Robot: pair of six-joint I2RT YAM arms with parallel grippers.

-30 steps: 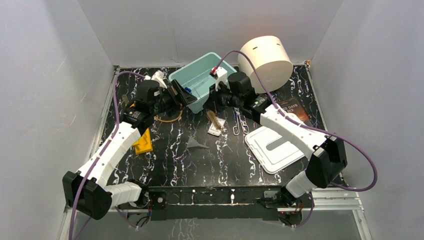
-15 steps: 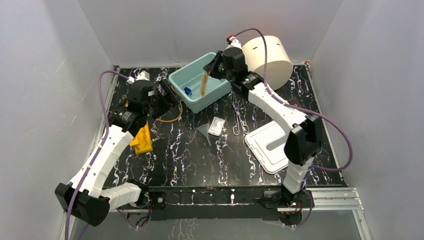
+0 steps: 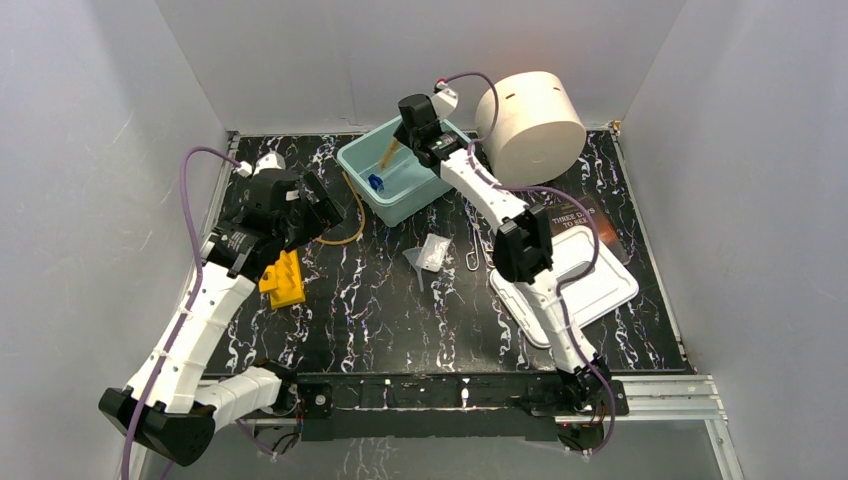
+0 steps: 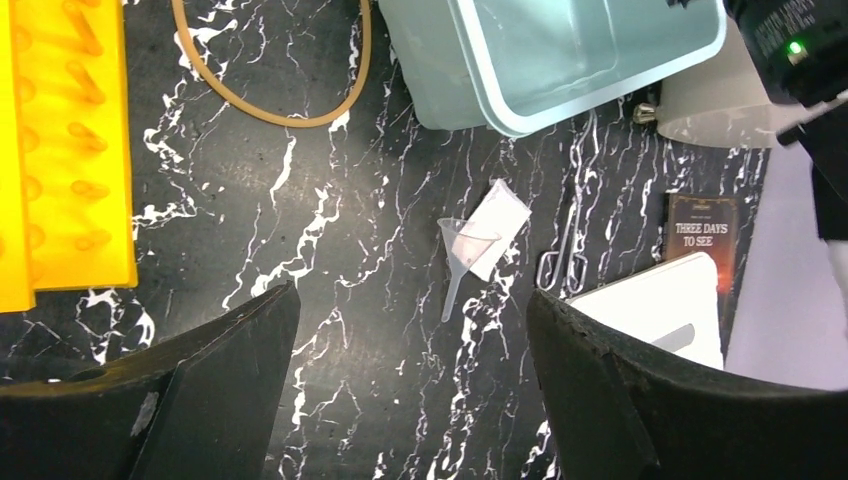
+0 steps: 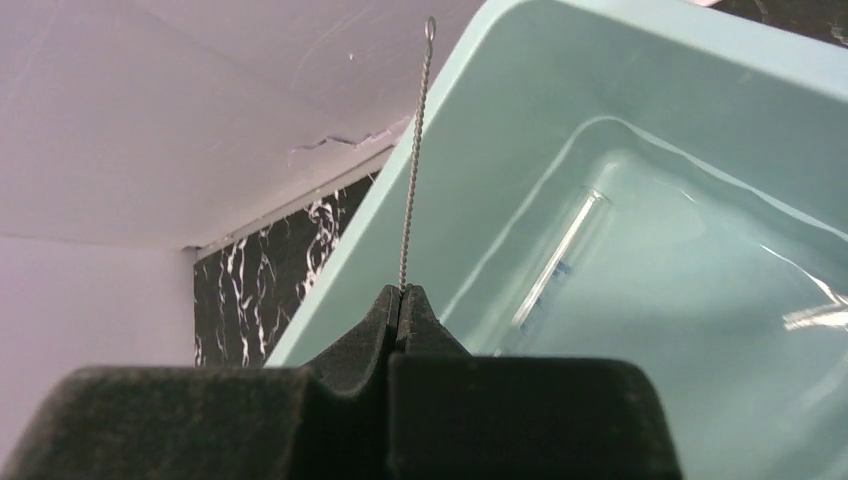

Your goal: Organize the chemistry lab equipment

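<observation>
While the right gripper is clenched on only the thin twisted wire of the brush, nothing stops the brush pivoting in the jaws. From above, the brush hangs slanted over the bin, close to its back-left rim.

Risks as I see them:
- If released this high or this near the rim, the brush could hit the edge and tip out onto the table instead of dropping inside.
- Any swing on the wire makes the landing spot unpredictable. Lower it first, then let go.
- The tube already lies in the bin under the brush, and it looks like glass. A long drop could knock or crack it.

The left gripper is released, jaws wide, holding nothing, hovering over the table. Below it the funnel overlaps the packet. Grabbing one will likely drag the other, and the packet lies flat, so the fingers may skid off it. The tubing lies in a loop just beside the bin. It's floppy and may trail over the rim when dropped.
</observation>
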